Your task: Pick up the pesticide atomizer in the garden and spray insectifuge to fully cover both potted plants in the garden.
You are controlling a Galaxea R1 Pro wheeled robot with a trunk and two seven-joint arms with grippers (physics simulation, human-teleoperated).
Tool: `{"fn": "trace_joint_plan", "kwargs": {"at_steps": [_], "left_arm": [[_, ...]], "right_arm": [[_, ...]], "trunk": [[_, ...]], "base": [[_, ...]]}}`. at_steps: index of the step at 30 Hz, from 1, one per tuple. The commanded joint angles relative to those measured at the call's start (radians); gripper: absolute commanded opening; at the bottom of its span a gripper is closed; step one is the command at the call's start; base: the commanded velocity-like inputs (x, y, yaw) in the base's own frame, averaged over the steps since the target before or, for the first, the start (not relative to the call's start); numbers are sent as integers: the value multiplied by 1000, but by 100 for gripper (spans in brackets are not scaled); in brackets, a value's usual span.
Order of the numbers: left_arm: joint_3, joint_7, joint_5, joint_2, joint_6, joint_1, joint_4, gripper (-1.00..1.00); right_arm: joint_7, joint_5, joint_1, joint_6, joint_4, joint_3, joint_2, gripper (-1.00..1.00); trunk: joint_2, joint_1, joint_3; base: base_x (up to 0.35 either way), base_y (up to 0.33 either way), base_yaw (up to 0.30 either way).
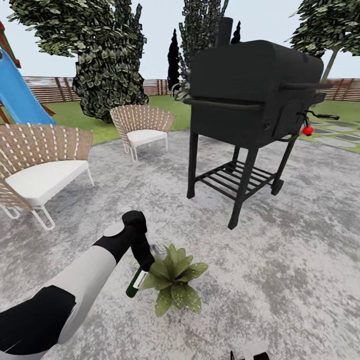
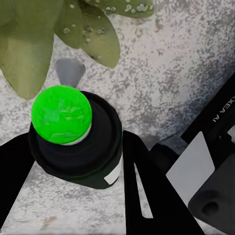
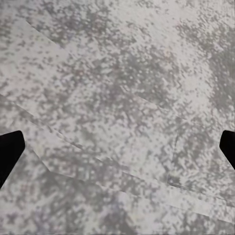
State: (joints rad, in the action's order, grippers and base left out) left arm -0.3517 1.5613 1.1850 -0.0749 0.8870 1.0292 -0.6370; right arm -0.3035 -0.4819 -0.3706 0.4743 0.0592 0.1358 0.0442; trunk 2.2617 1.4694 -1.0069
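Left gripper (image 1: 142,270): jaws pinching pesticide atomizer (image 1: 135,282), near potted plant (image 1: 175,282) leaves.
Right gripper (image 3: 117,147): jaws spread.
Grill (image 1: 255,95): behind plant.

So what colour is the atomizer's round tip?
Bright green tip on the pesticide atomizer, clearest in the left wrist view.

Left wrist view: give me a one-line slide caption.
Left gripper holds the pesticide atomizer beside a potted plant on grey paving.

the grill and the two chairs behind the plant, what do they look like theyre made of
The grill looks like matte black painted metal: boxy body, thin bar legs, slatted lower shelf. The chairs seem to be tan woven wicker or strap on thin pale frames, with white cushions, probably fabric. As renders, the materials stay a guess.
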Motion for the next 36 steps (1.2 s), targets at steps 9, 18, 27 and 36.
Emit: {"fn": "trace_joint_plan", "kwargs": {"at_steps": [9, 18, 27, 36], "left_arm": [[-4, 10, 8, 1, 10, -12, 7, -100], [-7, 10, 8, 38, 8, -54, 10, -100], [-7, 10, 10, 63, 6, -91, 8, -100], [2, 10, 128, 42, 10, -85, 5, -100]], "right_arm": [[-5, -11, -1, 3, -1, 8, 3, 100], [-5, -11, -1, 3, 1, 9, 0, 100], [-5, -11, -1, 3, 0, 8, 0, 100], [-5, -11, -1, 3, -1, 8, 0, 100]], "trunk": [[0, 0, -1], [0, 0, -1], [0, 0, -1], [0, 0, -1]], "base": [[197, 225, -204], [6, 6, -26], [0, 0, 0], [136, 17, 0]]}}
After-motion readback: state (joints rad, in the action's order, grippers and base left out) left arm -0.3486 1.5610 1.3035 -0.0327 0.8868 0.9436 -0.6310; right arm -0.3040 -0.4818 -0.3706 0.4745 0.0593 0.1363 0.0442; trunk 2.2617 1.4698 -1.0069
